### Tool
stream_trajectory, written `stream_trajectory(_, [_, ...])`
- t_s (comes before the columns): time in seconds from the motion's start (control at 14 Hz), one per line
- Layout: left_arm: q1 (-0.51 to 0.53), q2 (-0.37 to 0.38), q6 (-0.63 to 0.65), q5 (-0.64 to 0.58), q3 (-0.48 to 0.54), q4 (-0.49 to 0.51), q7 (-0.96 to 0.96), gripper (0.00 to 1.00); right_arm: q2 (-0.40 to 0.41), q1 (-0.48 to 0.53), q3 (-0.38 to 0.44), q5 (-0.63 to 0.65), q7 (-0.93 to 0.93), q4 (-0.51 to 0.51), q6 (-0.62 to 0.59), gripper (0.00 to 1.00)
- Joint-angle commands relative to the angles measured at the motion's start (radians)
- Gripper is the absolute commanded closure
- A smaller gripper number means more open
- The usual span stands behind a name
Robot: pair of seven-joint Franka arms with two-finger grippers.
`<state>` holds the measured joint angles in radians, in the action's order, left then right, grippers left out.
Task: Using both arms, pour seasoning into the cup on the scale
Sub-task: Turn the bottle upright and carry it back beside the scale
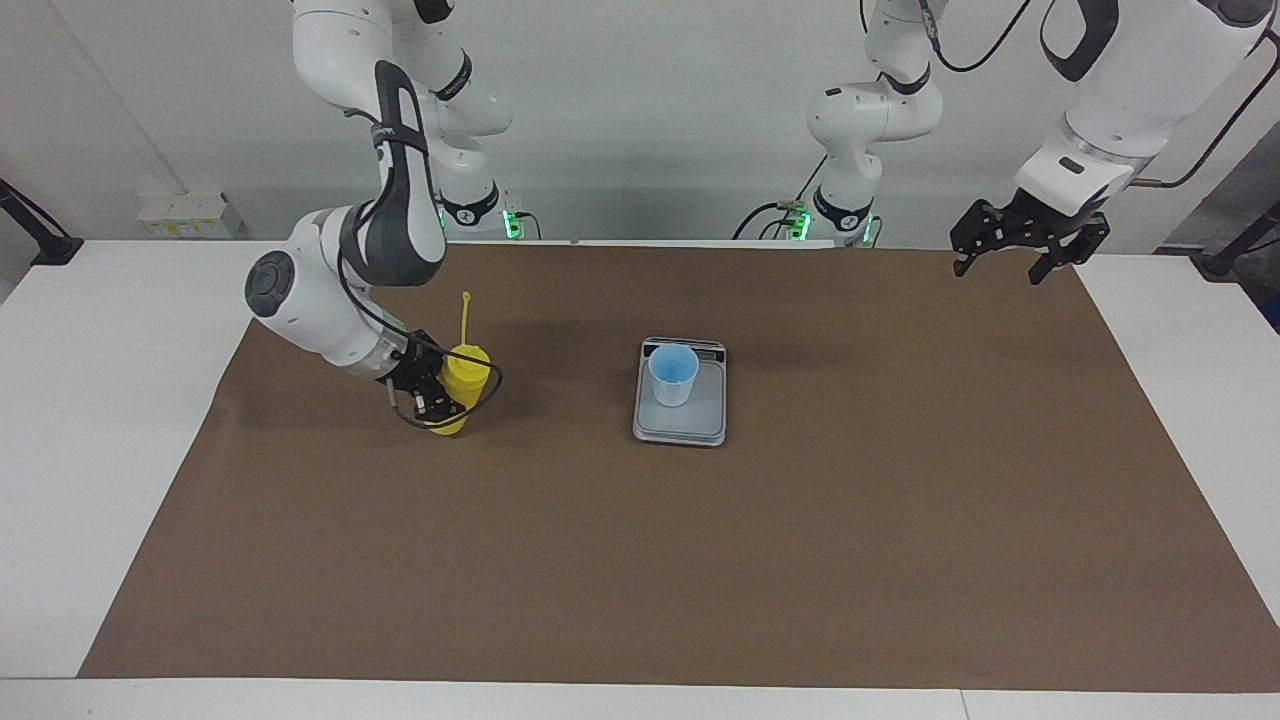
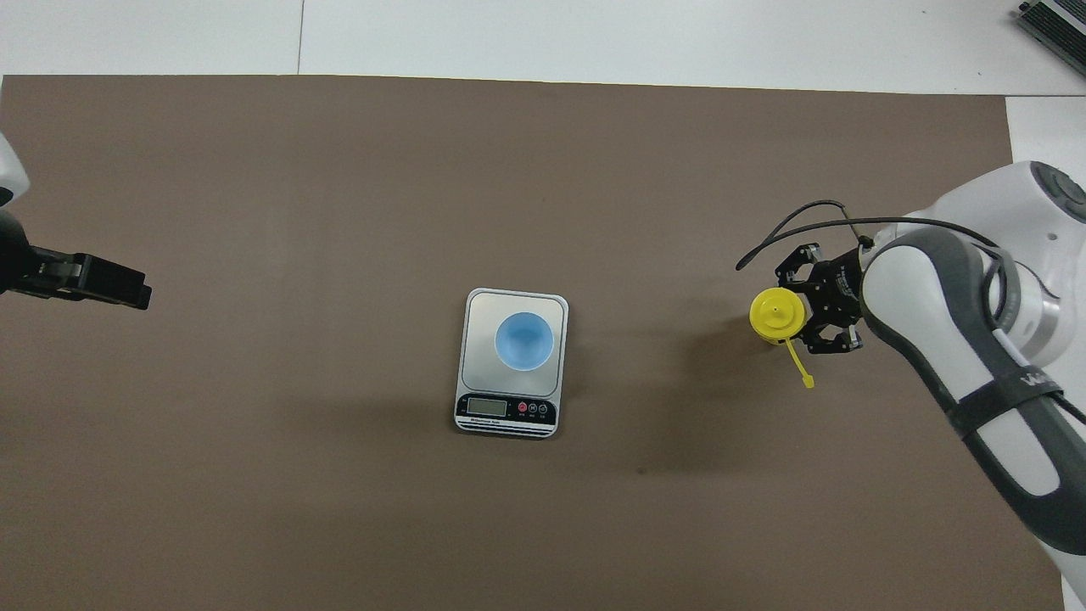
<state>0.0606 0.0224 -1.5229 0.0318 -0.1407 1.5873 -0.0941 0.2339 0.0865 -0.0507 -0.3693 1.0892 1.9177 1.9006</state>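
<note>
Yellow squeeze bottle (image 1: 462,385) upright, cap strap raised, clamped by right gripper (image 1: 432,398) toward the right arm's counter end, blue cup (image 1: 673,374) on scale (image 1: 681,418) mid-counter, left gripper (image 1: 1020,240) wide, waiting.

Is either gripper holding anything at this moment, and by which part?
The right gripper grips the yellow squeeze bottle by the side of its body, below the nozzle. The left gripper is open and holds nothing.

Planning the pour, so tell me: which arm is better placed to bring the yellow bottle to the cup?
Right. Its hand is shut on the upright yellow bottle beside the scale bearing the cup; the left hand waits open.
</note>
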Motion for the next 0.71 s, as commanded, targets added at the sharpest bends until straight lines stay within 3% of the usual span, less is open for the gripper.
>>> stream_trajectory(0.0, [0.013,0.014,0.007,0.014,-0.005,0.014,-0.007,0.0,-0.034,0.085,-0.012,-0.059,-0.109,0.018,-0.07,1.0])
stream_trajectory(0.14, [0.013,0.014,0.007,0.014,-0.005,0.014,-0.007,0.0,-0.036,0.149,-0.012,-0.123,-0.19,0.03,-0.081,1.0])
stream_trajectory(0.64, [0.013,0.014,0.007,0.014,-0.005,0.014,-0.007,0.0,0.01,0.231,-0.011,-0.16,-0.348,0.034,-0.153,1.0])
